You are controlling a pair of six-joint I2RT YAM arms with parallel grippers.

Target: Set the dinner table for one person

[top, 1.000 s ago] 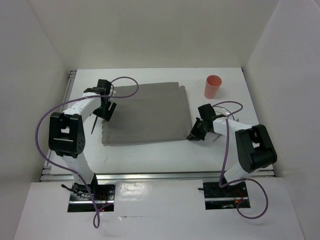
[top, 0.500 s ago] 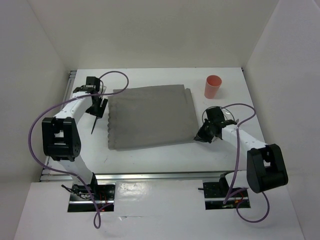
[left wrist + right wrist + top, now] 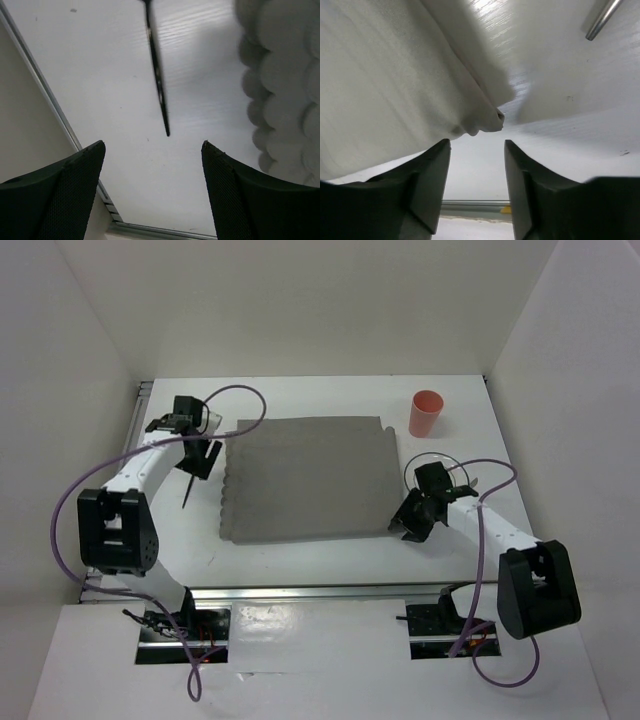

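The white table (image 3: 300,550) fills the floor of the white-walled enclosure, with thin metal rails (image 3: 300,592) along its near and left edges and the two arm bases bolted at its near edge. A grey cloth mat (image 3: 305,480) with a scalloped left edge lies flat near the middle of the table, its far right corner slightly rumpled. The left arm reaches along the left side of the table, and the left gripper (image 3: 200,453) hangs over bare table just beside the mat's far left corner; in the left wrist view its jaws stand wide apart with nothing between them. The right gripper (image 3: 408,520) sits low at the mat's near right corner; in the right wrist view its jaws are apart, and the lifted corner of the mat lies just ahead of the tips, not clamped. A salmon-pink cup (image 3: 426,412) stands upright on the far right part of the table, apart from the mat. A thin black utensil (image 3: 188,490) lies on the table left of the mat, its end just ahead of the left jaws. A thin shiny metal rod (image 3: 602,20) lies on the table beyond the right gripper; what kind of utensil it is cannot be told.
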